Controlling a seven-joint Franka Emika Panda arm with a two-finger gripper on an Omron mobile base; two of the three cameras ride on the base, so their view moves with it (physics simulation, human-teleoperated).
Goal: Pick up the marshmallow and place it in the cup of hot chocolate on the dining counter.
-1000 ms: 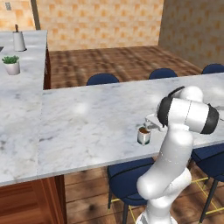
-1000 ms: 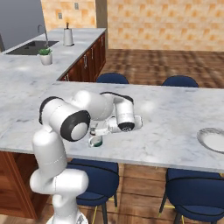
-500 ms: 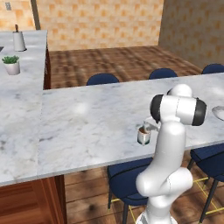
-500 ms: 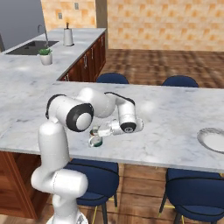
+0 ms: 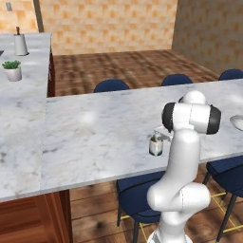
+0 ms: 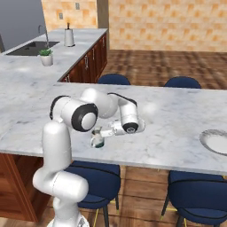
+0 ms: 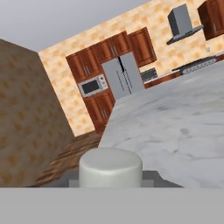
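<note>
Swung further over the cup of hot chocolate point(image 6: 98, 140), the arm's jaws sit closed together.

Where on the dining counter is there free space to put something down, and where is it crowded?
The dining counter is bare over its whole left stretch, from the cup of hot chocolate to the corner where the side counter with the plant pot joins. Bare room also lies between the arm and the grey plate. It is crowded around the cup, where the gripper hangs.

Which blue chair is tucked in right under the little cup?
The near-side blue chair straight below the cup of hot chocolate, beside the robot's body. The other near chair sits further right, under the grey plate.
</note>
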